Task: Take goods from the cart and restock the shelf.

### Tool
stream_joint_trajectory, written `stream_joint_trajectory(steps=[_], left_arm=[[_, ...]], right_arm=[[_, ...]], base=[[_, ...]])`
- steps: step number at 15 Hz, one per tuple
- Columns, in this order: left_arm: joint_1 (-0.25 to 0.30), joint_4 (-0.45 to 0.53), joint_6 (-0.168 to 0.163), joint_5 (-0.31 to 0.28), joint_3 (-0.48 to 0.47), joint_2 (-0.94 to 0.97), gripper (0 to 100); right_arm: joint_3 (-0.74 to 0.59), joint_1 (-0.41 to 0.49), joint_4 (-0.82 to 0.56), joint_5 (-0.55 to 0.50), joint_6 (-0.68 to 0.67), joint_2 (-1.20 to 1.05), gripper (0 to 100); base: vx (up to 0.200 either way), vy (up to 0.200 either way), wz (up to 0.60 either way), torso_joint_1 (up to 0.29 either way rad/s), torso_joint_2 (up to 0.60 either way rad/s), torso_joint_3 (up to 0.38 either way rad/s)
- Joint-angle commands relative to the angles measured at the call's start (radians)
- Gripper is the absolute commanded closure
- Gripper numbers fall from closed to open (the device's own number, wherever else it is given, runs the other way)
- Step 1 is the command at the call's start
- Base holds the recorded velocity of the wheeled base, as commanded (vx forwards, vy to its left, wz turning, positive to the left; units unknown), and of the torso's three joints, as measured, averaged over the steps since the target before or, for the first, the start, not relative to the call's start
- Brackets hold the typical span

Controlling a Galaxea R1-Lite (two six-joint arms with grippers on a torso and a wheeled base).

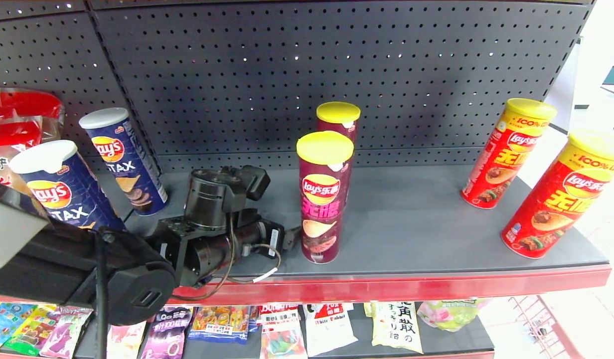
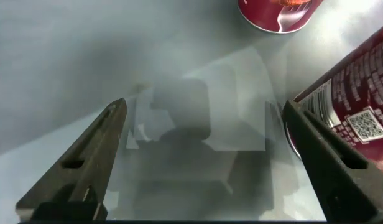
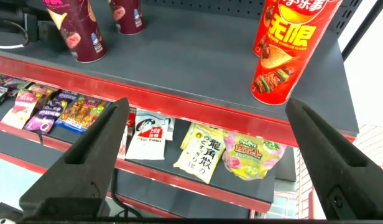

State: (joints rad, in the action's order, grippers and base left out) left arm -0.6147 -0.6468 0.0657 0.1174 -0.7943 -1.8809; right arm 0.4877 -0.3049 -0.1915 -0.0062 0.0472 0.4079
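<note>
Grey shelf [image 1: 411, 219] with a pegboard back [image 1: 287, 65] carries six crisp tubes, paired by colour, likely so each flavour keeps its own row: two blue tubes [image 1: 60, 187] at left, two maroon tubes [image 1: 338, 119] mid-shelf, two red tubes [image 1: 563, 197] at right. Left gripper [image 2: 204, 106] sits low over the shelf, fingers spread, one just beside the front maroon tube [image 1: 323, 199], perhaps touching it; that tube stands free, apparently stocked. Right gripper [image 3: 205, 106], also spread wide, hovers before the shelf's edge, holding nothing.
</note>
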Motion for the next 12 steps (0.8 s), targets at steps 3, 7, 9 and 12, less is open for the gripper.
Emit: stream_joint_trajectory(steps=[3, 7, 9, 12], left_arm=[[-0.019, -0.001, 0.002, -0.001, -0.005, -0.011, 0], [-0.025, 0.001, 0.002, -0.002, -0.020, -0.020, 0], [-0.025, 0.001, 0.002, -0.002, -0.022, -0.018, 0], [-0.028, 0.001, 0.002, -0.002, -0.022, -0.018, 0]], right_arm=[[0.000, 0.000, 0.000, 0.000, 0.000, 0.008, 0], [0.000, 0.000, 0.000, 0.000, 0.000, 0.008, 0], [0.000, 0.000, 0.000, 0.000, 0.000, 0.009, 0], [0.000, 0.000, 0.000, 0.000, 0.000, 0.011, 0]], base=[[0.000, 0.000, 0.00, 0.000, 0.00, 0.000], [0.000, 0.000, 0.00, 0.000, 0.00, 0.000], [0.000, 0.000, 0.00, 0.000, 0.00, 0.000], [0.000, 0.000, 0.00, 0.000, 0.00, 0.000]])
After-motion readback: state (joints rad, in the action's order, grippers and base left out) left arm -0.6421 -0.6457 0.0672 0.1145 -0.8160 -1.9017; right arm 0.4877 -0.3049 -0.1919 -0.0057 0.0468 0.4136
